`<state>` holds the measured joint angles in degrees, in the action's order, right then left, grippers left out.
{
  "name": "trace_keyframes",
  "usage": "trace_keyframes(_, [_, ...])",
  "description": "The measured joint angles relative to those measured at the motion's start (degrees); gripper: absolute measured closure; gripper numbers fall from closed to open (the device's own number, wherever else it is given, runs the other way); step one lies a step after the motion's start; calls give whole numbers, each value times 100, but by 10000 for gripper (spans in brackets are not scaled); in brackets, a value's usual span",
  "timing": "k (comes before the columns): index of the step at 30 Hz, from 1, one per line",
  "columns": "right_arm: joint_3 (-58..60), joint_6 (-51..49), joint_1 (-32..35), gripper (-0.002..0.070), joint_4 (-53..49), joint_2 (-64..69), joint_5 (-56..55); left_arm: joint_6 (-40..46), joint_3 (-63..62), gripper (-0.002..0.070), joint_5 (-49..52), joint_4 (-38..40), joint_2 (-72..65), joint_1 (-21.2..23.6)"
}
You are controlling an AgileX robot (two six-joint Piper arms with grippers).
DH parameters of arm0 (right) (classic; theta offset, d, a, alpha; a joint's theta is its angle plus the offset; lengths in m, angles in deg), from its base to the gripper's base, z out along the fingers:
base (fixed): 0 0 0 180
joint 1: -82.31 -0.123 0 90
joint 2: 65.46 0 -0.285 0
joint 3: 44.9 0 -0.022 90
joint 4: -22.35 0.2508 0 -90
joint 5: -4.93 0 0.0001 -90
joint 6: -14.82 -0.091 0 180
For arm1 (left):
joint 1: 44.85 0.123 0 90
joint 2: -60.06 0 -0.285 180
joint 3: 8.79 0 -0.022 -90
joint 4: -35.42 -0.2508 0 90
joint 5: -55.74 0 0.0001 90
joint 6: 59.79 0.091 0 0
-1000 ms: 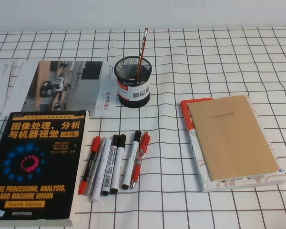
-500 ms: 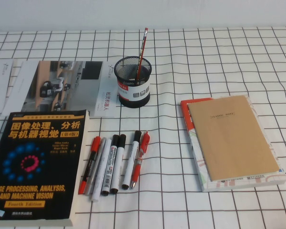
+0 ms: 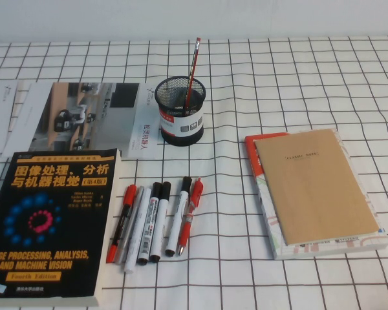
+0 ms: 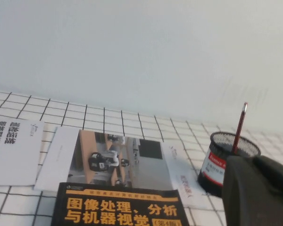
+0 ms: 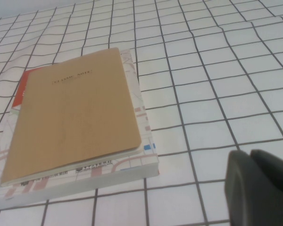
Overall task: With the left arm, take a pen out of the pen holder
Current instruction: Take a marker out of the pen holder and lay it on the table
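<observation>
Presently, the mesh pen holder [image 3: 180, 110] stands upright on the checked tablecloth [image 3: 258, 77], just above the centre of the high view. It is a black wire cup with a white and red label band around its lower half. One red pen [image 3: 193, 70] stands inside it, leaning slightly to the right, with its upper end well above the rim.

The left gripper [image 4: 253, 163] does not appear in the high view; it shows only in its own wrist view. Its fingers are closed together and hold nothing. In that view the pen holder and the red pen lie beyond the gripper, and the pen is apart from it. How far apart they are cannot be told.

The right gripper [image 5: 251, 158] also shows only in its own wrist view, above bare tablecloth near the tan notebook [image 3: 313, 187]. Whether it is open or closed cannot be told.

Other items in the high view:
- A row of pens and markers [image 3: 154, 223] lies flat below the pen holder, at lower centre.
- A black textbook [image 3: 48, 226] fills the lower left.
- A brochure [image 3: 84, 119] lies at upper left, its right edge just beside the pen holder.
- The tan notebook lies on a larger book [image 3: 330, 247] at the right.
</observation>
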<state>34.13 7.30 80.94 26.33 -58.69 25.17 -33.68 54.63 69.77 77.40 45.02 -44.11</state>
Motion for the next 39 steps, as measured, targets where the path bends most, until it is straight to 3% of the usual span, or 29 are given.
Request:
trace_keyframes(6, [0,0,0,693,0,0,0,1215,-727,677,344,-28,-1252,0])
trace_keyframes(11, [0,0,0,692,0,0,0,1317,-1136,677,240,-494,-2059,0])
trace_keyframes(13, [0,0,0,693,0,0,0,720,-1290,677,177,-1033,-2310,-24])
trace_keyframes(16, [0,0,0,692,0,0,0,-942,-1408,677,-208,-2468,-2645,-242])
trace_keyframes(18, [0,0,0,693,0,0,0,-2203,-1422,677,-661,-3670,-2855,-538])
trace_keyframes(21, [0,0,0,693,0,0,0,-3419,-1431,677,-1483,-4869,-3208,-975])
trace_keyframes(26, [0,0,0,693,0,0,0,-3916,-1598,677,-2990,-5539,-4250,-1598])
trace_keyframes(32, [0,0,0,693,0,0,0,-4104,-2386,674,-3118,-6024,-5706,-1767])
trace_keyframes(36, [0,0,0,692,0,0,0,-4742,-3311,596,-3098,-6670,-6800,-1776])
trace_keyframes(39, [0,0,0,692,0,0,0,-5148,-3974,484,-3085,-7039,-7519,-1815])
